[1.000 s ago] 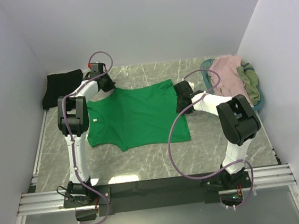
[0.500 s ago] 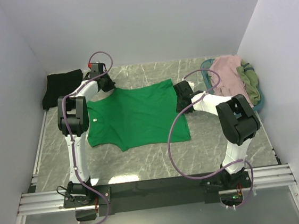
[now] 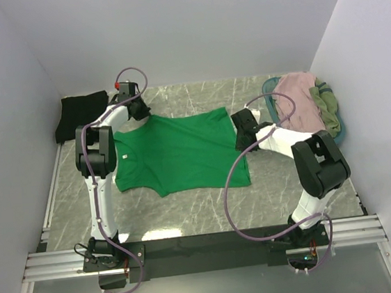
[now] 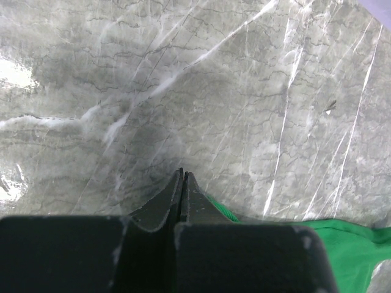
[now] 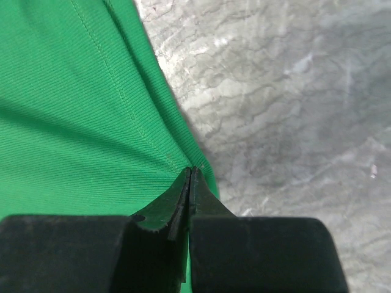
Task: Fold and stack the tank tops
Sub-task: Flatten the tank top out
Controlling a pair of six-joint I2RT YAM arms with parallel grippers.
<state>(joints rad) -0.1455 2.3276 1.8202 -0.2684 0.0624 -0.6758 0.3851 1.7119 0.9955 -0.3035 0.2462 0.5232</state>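
Your green tank top [image 3: 178,152] lies spread flat on the marble table [image 3: 188,207]. At its far left corner your left gripper [image 4: 183,176] is pressed fully together, with green cloth coming out from beneath the fingers, so it has that corner nipped. At the top's right edge your right gripper [image 5: 190,171] is closed tight too, pinching the ribbed hem. Beyond the green top's far left corner, apart from it, sits the black tank top [image 3: 80,115]. To the green top's right, the pink tank top [image 3: 299,97] and olive tank top [image 3: 325,105] are heaped in the teal basket [image 3: 267,85].
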